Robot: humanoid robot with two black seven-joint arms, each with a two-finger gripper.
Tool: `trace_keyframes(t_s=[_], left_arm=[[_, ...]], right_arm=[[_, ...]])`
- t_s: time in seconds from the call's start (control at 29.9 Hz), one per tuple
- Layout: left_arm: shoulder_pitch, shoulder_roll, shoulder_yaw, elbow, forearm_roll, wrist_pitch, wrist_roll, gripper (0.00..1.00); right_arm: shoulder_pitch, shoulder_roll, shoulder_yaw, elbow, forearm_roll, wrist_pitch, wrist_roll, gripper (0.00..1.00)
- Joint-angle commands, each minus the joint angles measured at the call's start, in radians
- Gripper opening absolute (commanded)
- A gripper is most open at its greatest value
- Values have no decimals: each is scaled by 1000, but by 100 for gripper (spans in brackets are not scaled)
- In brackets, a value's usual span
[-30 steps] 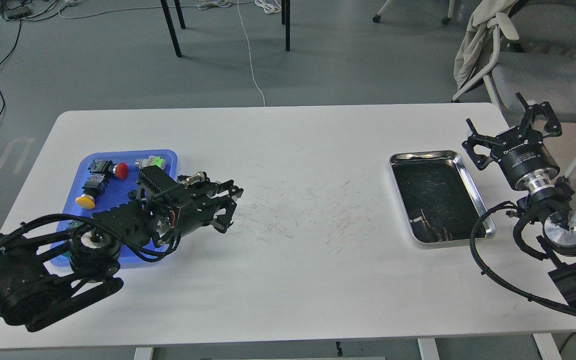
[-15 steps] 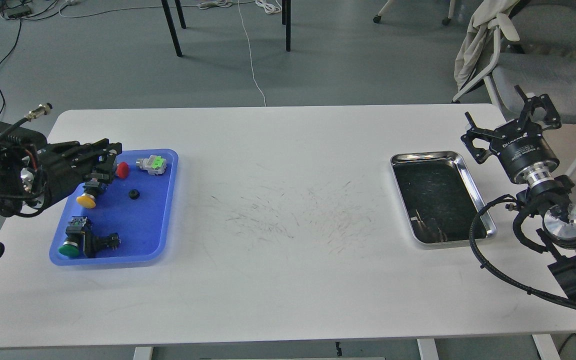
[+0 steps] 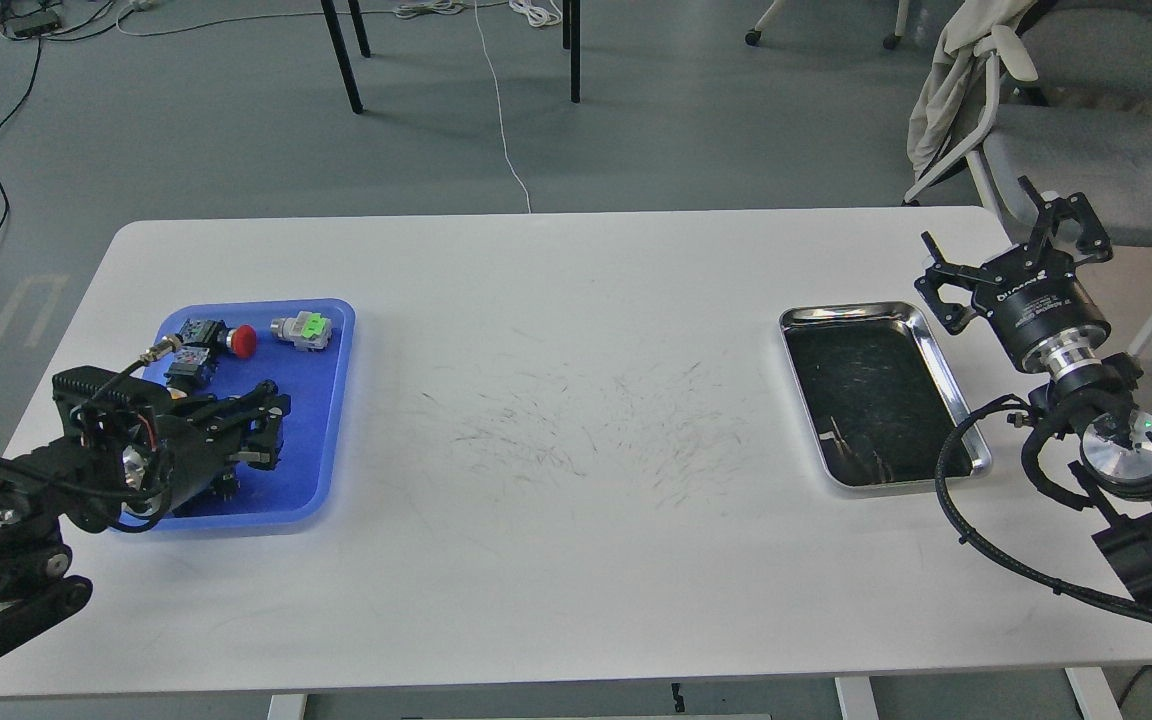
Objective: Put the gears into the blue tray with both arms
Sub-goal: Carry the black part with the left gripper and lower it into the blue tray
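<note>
- The gears could not be made out anywhere in the head view; neither of the two tiny wheels showed on the worktop [image 3: 576,520] or in the uncovered part of the blue tray [image 3: 321,470].
- The left jaws [image 3: 261,435] hung low over the middle of the blue tray, hiding whatever lay beneath them, so a gear there could not be ruled out.
- The left jaws were dark and seen end-on; they were nearly shut, but I could not tell whether they were pinching anything.
- The right jaws [image 3: 1001,255] stood spread and empty, raised just beyond the far right corner of the steel tray [image 3: 946,375], touching nothing.
- The step in hand looked like the left arm's delivery over the blue tray; whether it was still moving, letting go or just finished could not be told.
- The next move called for the left jaws to lift clear so the tray floor could be checked, and for the right jaws to go after any gear left.
- Counted: one blue tray, one steel tray with pale marks near its front, one red-capped switch [image 3: 226,338] and one grey-and-green part [image 3: 302,328] beyond the left jaws, and no gears visible.
- Other switches behind the left arm were too hidden to count.
</note>
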Motion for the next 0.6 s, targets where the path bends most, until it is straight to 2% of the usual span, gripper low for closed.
trace_keyframes(t_s=[0.0, 0.33, 0.57], left_arm=[[7, -24, 1, 39, 23, 0, -6, 5], [45, -18, 1, 60, 35, 0, -9, 6], [45, -14, 1, 74, 51, 0, -7, 14]], right_arm=[[1, -1, 0, -1, 0, -1, 2, 97], [-2, 0, 0, -1, 0, 1, 4, 97], [-4, 5, -2, -1, 0, 1, 4, 97]])
